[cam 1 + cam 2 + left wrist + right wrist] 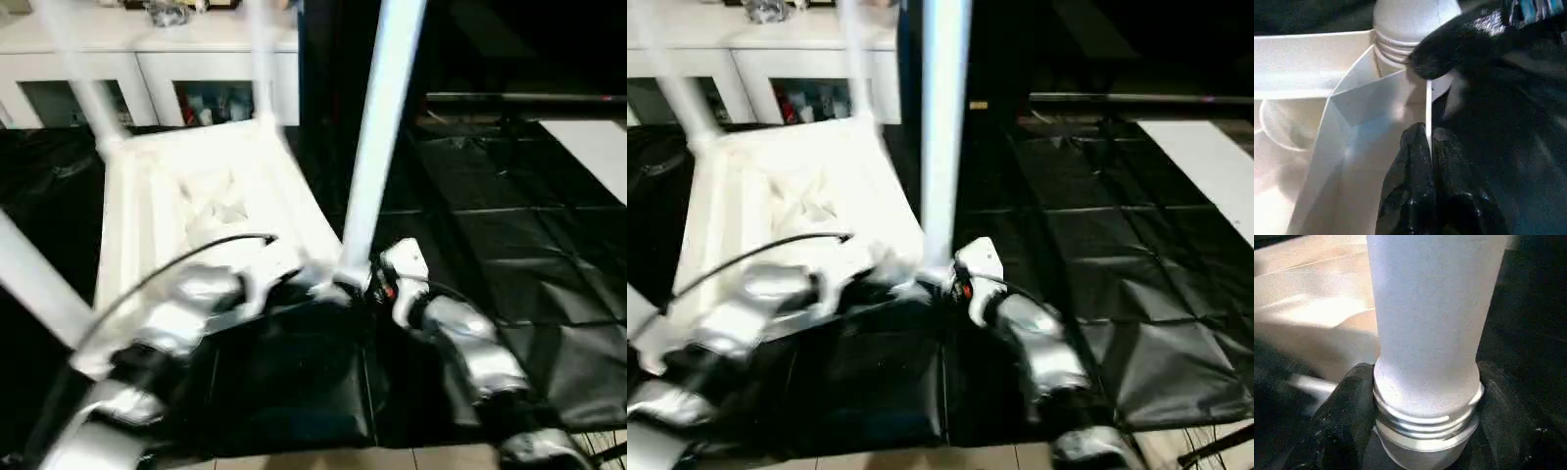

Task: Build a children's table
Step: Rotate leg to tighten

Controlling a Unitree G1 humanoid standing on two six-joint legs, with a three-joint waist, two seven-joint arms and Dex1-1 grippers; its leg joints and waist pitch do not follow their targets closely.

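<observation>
The children's table lies upside down on the black sheet, its ribbed white underside (206, 196) facing up. Three white legs (93, 98) stand in its corner sockets. A fourth leg (377, 147) rises at the near right corner, and its threaded end (1425, 431) sits at the socket. My right gripper (1425, 416) hugs that leg just above the thread, one black finger (1344, 416) pressed to each side. The left gripper (1429, 142) is shut on the thin white rim (1428, 112) of the top beside this corner.
A white cabinet (147, 69) with glass doors stands behind the table. The black sheet (509, 215) stretches off to the right, with a white panel (598, 147) at its far right edge. A black cable (167, 264) arcs over my left forearm.
</observation>
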